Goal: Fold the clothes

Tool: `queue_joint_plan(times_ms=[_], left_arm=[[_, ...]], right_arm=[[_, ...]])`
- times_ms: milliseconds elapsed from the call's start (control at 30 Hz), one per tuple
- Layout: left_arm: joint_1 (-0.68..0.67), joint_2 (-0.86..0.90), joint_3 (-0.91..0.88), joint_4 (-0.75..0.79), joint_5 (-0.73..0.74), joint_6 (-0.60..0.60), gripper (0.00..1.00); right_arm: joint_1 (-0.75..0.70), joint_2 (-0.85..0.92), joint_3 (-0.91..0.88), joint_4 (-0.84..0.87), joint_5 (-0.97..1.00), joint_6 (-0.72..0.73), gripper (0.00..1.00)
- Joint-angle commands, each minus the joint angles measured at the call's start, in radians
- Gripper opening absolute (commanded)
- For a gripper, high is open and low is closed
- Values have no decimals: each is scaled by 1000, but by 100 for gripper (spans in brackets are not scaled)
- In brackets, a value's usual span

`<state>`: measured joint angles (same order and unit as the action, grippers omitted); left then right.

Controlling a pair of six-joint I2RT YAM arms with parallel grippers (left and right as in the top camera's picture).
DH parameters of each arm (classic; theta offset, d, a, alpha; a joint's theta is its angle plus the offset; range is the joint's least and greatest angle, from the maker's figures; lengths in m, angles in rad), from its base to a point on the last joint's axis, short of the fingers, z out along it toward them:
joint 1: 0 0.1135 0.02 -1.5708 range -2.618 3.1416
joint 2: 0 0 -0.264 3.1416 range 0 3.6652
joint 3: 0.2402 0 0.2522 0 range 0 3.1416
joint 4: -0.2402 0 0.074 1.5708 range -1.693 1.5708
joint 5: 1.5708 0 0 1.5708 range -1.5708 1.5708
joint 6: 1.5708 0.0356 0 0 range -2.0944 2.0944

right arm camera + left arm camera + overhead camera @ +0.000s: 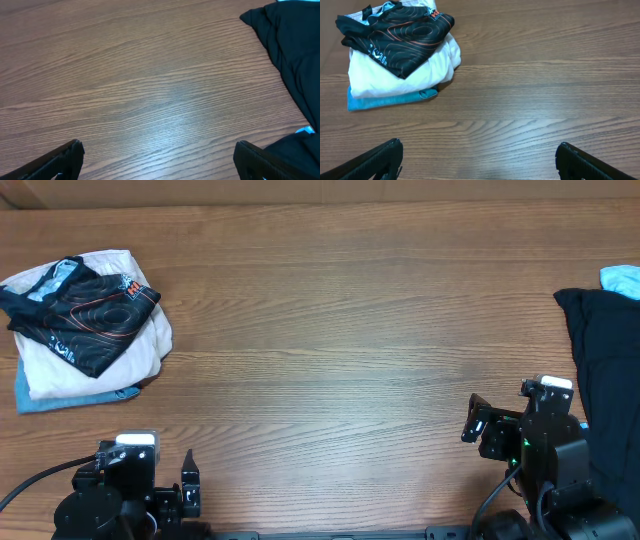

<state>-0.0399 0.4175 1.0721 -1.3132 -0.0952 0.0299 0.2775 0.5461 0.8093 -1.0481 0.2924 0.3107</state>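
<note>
Stack [85, 320] far left, black garment [605, 370] right edge, table [350, 330] between, left fingers [380, 157], right fingers [60, 157] wide, empty

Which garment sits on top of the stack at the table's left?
The black top with orange contour lines; the white garment lies beneath it, the blue garment at the bottom.

Smooth wood-grain counter [330, 330], faint sheen. Ahead-left of left hand [480, 161]: thin slick black sports top [400, 35] on soft matt white cloth [395, 80] and blue cloth [380, 101]. Beside right hand [159, 161]: matt black garment [295, 45], wrinkled. Both hands matt black plastic.
</note>
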Motion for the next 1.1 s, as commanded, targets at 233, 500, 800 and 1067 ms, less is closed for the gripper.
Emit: queue_joint_plan(times_ms=[233,500,800,1067], left_arm=[[-6,-6,-5,2,-13,19,100],[-6,-6,-5,2,-13,19,100],[-6,-6,-5,2,-13,19,100],[-6,-6,-5,2,-13,19,100]], right_arm=[[-40,-36,-1,-2,10,4,100],[-168,-80,-3,-8,14,-3,100],[-175,-394,-196,220,-72,-173,100],[-175,-544,-462,473,-199,-222,100]])
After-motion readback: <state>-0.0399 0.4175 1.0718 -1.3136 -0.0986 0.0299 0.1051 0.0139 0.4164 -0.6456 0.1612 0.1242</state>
